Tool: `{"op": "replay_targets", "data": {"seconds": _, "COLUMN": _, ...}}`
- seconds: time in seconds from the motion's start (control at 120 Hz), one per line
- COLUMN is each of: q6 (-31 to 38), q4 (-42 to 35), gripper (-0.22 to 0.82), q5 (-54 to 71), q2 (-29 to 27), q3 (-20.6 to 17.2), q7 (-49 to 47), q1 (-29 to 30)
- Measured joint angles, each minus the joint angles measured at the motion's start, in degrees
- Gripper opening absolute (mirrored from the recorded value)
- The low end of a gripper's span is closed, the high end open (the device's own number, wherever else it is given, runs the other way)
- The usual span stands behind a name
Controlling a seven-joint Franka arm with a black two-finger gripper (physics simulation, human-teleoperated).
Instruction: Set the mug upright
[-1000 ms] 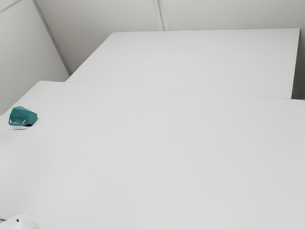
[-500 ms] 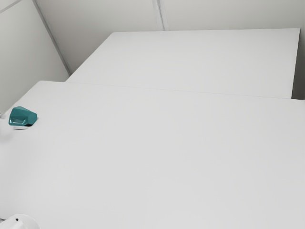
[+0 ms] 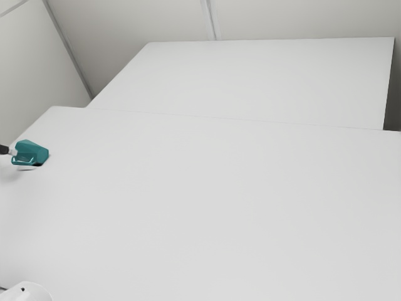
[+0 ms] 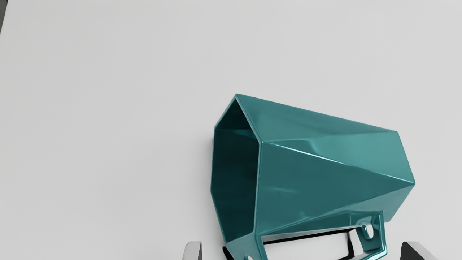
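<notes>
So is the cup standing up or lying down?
Lying down: the mug has its side on the table.

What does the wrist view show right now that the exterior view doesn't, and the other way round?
The wrist view alone looks into the mug's dark open mouth, and shows the gripper's two fingertips standing apart, the handle between them in the picture.

The exterior view adds the walls, a farther white tabletop and a rounded white object at its lower left.

Both share the teal mug lying on its side on the white table, its handle, and part of the gripper.
</notes>
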Motion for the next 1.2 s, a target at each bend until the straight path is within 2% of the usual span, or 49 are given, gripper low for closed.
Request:
{"op": "replay_targets", "data": {"seconds": 0.367, "q6": 2.3, "q4": 0.6, "gripper": 0.55, "q5": 0.0, "q2": 1.5, "q3": -1.0, "q7": -0.6, "q1": -0.5}}
{"op": "replay_targets", "data": {"seconds": 0.65, "q6": 3.8, "q4": 0.4, "gripper": 0.57, "q5": 0.1, "q2": 1.9, "q3": -0.8, "q7": -1.7, "q1": -2.2}}
{"op": "replay_targets", "data": {"seconds": 0.975, "q6": 4.3, "q4": 0.2, "gripper": 0.35, "q5": 0.1, "q2": 2.5, "q3": -1.4, "q7": -2.6, "q1": -2.5}}
{"op": "replay_targets", "data": {"seconds": 1.2, "q6": 3.0, "q4": -1.2, "gripper": 0.22, "q5": -4.8, "q2": 1.3, "q3": -2.0, "q7": -3.0, "q1": -0.8}}
